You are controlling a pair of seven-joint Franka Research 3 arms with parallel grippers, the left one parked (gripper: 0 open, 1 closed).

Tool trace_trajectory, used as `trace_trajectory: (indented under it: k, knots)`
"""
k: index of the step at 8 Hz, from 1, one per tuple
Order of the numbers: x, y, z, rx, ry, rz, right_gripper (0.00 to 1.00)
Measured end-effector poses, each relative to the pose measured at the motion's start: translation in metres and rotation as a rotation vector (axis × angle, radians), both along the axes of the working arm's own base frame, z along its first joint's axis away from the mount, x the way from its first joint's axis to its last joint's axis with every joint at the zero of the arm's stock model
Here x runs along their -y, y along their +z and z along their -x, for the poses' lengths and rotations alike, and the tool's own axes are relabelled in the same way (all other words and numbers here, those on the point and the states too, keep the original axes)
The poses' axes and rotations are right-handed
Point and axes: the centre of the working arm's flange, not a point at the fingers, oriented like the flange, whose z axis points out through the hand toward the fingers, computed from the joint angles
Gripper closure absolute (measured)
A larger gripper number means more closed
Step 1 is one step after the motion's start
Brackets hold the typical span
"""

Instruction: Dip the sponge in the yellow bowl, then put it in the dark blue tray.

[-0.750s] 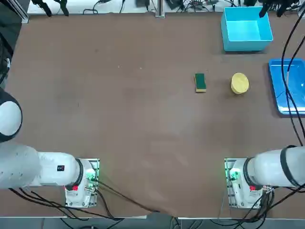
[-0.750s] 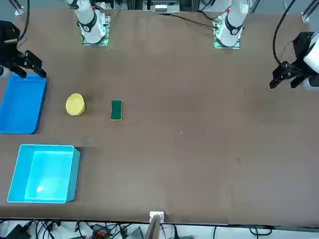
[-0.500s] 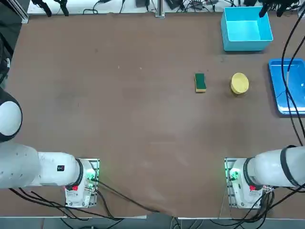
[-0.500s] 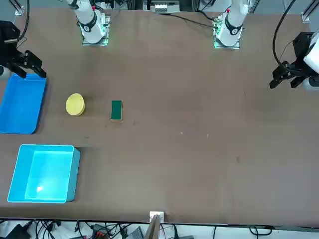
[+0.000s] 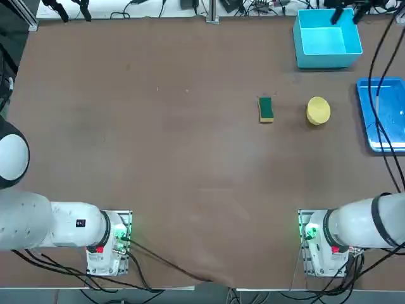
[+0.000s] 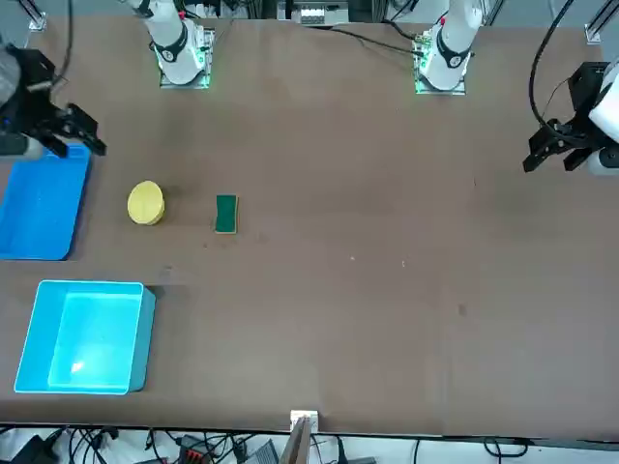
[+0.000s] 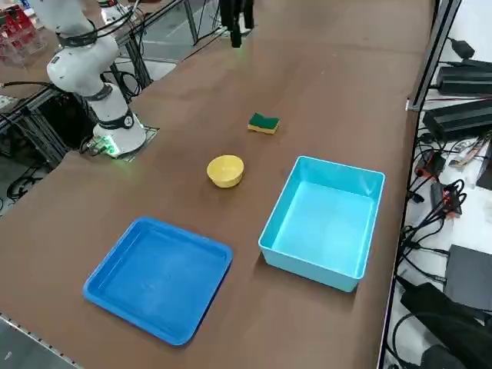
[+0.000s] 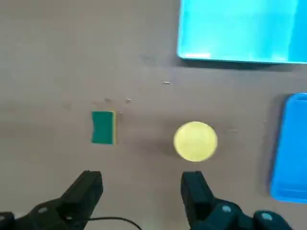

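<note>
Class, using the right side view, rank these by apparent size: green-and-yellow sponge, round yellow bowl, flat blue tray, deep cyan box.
Largest to smallest:
Deep cyan box and flat blue tray: too alike to rank
Round yellow bowl
Green-and-yellow sponge

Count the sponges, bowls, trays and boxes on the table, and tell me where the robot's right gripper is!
Sponges: 1
Bowls: 1
Trays: 1
Boxes: 1
Total: 4
The right gripper is open above the table.

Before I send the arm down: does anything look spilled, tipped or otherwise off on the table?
Nothing stands out: the sponge, bowl and blue tray sit flat, with no spill visible. The open right gripper hovers above the table.
</note>
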Motion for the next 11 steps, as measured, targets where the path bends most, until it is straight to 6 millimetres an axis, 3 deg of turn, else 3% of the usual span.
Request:
trace_trajectory:
  k: [2,3,5,7,11]
  knots:
    - [-0.062,-0.045,-0.015,-0.033,0.016,0.010,0.00]
    - [-0.082,-0.071,-0.020,-0.053,0.034,0.017,0.00]
    - [-0.101,-0.123,-0.023,-0.068,0.054,0.024,0.00]
    - [-0.114,-0.174,-0.015,-0.066,0.041,0.029,0.00]
    - [-0.161,-0.268,0.002,-0.094,0.023,0.056,0.00]
